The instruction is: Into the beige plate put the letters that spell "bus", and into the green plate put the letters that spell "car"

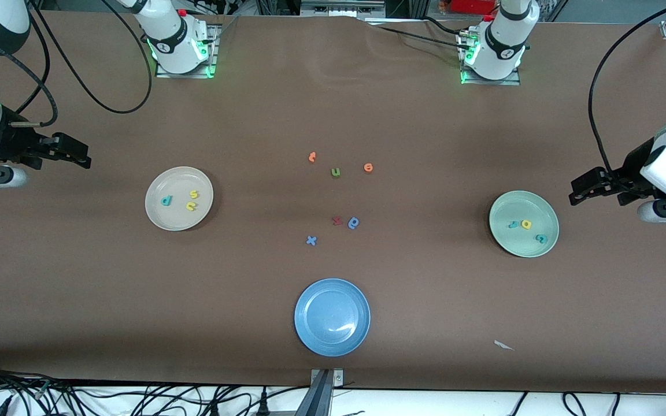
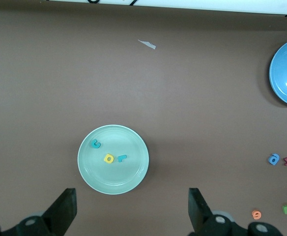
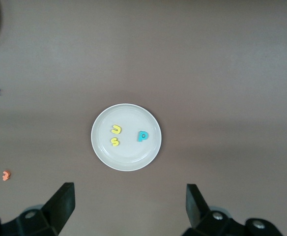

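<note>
The beige plate (image 1: 177,221) lies toward the right arm's end of the table and holds a teal p (image 1: 165,201), a yellow s (image 1: 194,194) and a yellow u (image 1: 191,205). The green plate (image 1: 518,244) lies toward the left arm's end and holds a teal r (image 1: 513,224), a yellow a (image 1: 526,224) and a teal c (image 1: 541,238). My right gripper (image 1: 84,157) hangs open and empty over bare table beside the beige plate (image 3: 129,160). My left gripper (image 1: 577,192) hangs open and empty beside the green plate (image 2: 113,183).
A blue plate (image 1: 332,323) sits near the front edge. Several loose letters lie mid-table: two orange ones (image 1: 311,156) (image 1: 368,167), an olive u (image 1: 336,172), a red one (image 1: 337,220), a blue rounded one (image 1: 354,222) and a blue x (image 1: 310,240). A white scrap (image 1: 503,345) lies by the front edge.
</note>
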{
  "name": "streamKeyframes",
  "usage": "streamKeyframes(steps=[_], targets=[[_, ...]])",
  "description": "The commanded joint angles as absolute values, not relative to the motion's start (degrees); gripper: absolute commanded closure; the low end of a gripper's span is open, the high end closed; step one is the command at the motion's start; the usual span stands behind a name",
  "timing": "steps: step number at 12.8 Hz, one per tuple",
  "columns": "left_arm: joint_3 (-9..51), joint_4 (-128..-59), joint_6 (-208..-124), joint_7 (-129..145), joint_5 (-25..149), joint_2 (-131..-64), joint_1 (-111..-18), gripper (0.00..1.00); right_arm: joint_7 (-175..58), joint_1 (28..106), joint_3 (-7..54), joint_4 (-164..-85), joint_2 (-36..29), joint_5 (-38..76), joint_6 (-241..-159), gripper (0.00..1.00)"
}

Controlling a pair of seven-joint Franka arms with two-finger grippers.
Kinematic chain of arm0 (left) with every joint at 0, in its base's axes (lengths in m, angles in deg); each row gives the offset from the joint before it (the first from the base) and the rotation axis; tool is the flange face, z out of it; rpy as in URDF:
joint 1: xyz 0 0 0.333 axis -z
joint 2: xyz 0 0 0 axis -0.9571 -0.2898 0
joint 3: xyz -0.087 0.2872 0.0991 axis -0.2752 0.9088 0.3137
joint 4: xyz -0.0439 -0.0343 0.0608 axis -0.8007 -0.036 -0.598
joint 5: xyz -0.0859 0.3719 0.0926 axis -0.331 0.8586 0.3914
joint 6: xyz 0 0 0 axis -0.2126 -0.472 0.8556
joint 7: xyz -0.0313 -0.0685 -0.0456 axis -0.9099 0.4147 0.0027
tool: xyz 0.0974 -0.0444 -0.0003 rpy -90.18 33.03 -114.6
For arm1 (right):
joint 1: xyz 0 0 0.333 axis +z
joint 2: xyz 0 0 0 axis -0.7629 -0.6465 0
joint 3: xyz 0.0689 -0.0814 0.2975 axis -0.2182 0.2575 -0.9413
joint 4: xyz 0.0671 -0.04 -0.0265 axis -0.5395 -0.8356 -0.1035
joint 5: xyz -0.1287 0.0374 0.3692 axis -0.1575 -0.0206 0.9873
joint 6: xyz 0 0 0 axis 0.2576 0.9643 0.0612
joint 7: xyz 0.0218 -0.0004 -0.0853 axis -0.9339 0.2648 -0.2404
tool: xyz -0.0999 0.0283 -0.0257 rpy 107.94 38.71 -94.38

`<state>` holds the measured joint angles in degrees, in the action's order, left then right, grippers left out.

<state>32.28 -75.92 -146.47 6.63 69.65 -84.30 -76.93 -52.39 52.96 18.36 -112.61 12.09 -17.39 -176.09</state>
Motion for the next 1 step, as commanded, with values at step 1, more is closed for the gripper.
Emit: streamKeyframes(steps=[1], targets=[[32.4, -75.3, -145.2, 5.5, 68.8, -83.8, -76.9, 0.0, -53.4, 53.0, 18.5, -111.1, 11.9, -16.7, -174.7, 0.0]])
